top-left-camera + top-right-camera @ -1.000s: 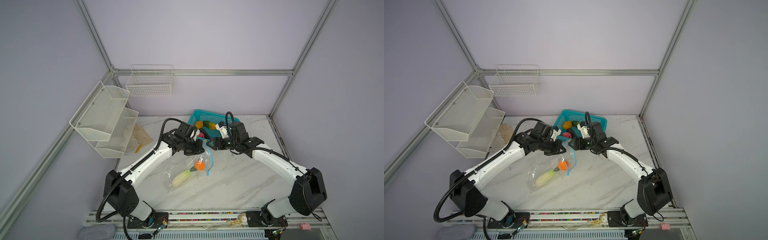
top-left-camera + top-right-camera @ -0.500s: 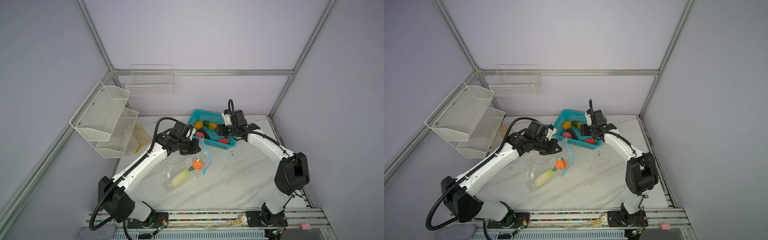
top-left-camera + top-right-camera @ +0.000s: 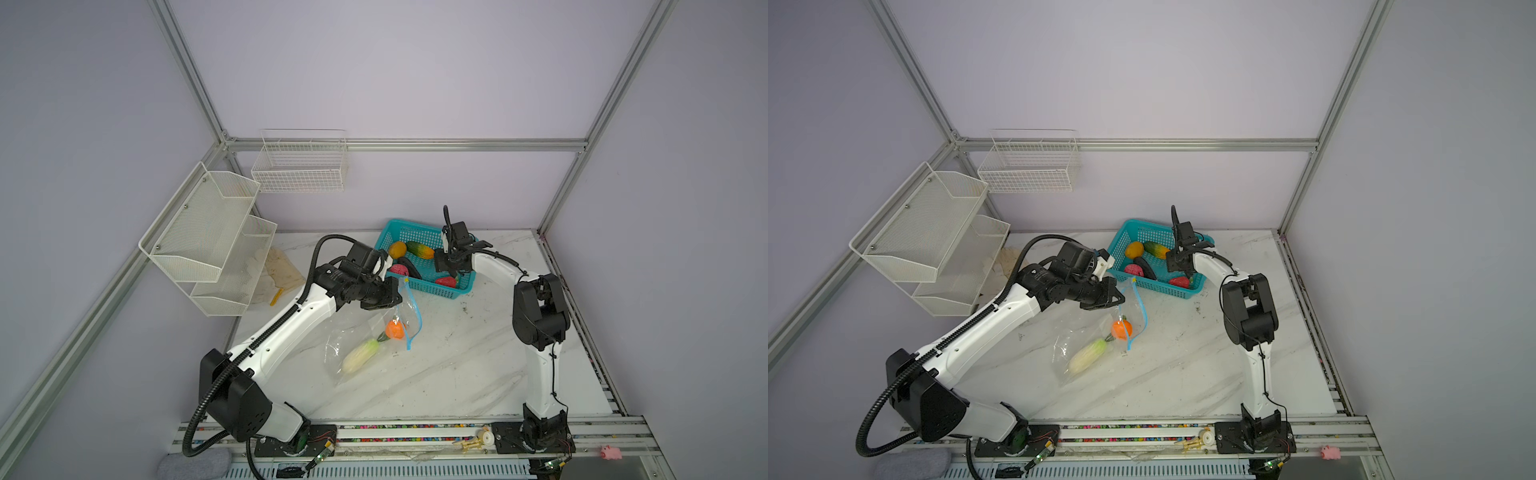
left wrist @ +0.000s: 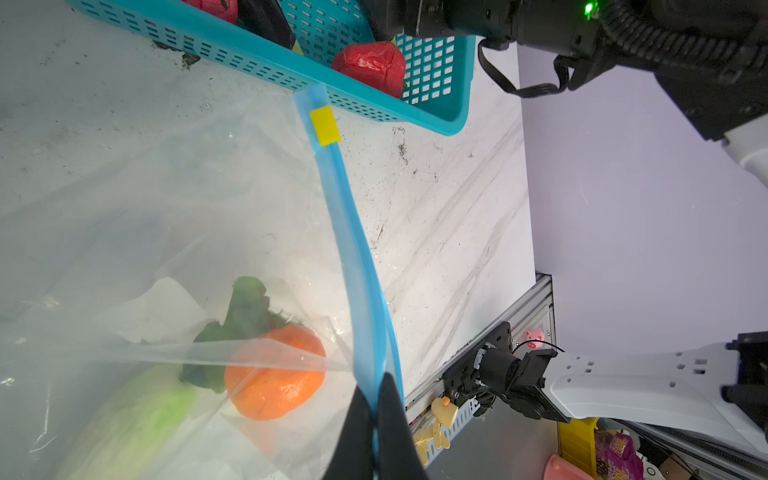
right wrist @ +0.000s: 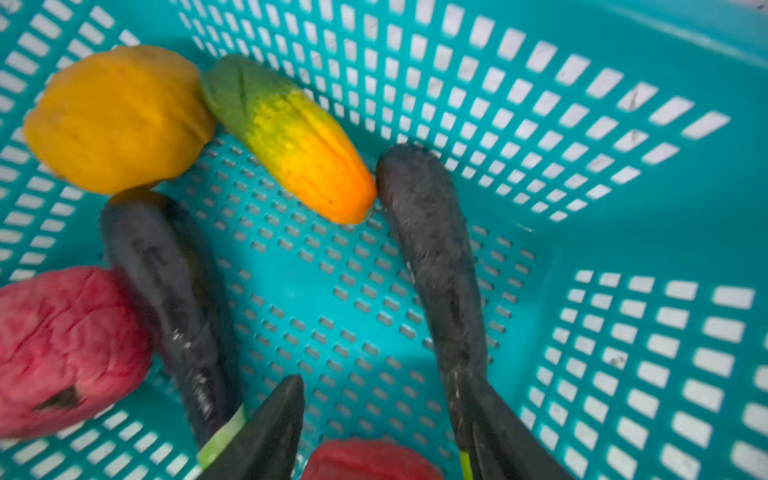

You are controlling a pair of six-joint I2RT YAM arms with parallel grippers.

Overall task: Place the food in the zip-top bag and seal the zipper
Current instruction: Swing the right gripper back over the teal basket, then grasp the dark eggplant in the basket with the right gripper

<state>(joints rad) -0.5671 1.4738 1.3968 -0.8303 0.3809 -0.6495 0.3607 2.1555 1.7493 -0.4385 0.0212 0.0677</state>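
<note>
Bare marble table between the bag and the right arm leaves wide passage. The basket wall stands just behind the bag's mouth. The left gripper, clamped on the zipper strip, sits partway along that mouth. Inside the basket, bare floor lies between two eggplants, where the right gripper stands, jaws apart.

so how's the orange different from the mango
The orange lies inside the zip-top bag; the mango sits in the teal basket. The orange is rounder and deeper orange; the mango is yellower and more oval. Both are small toy fruit.
</note>
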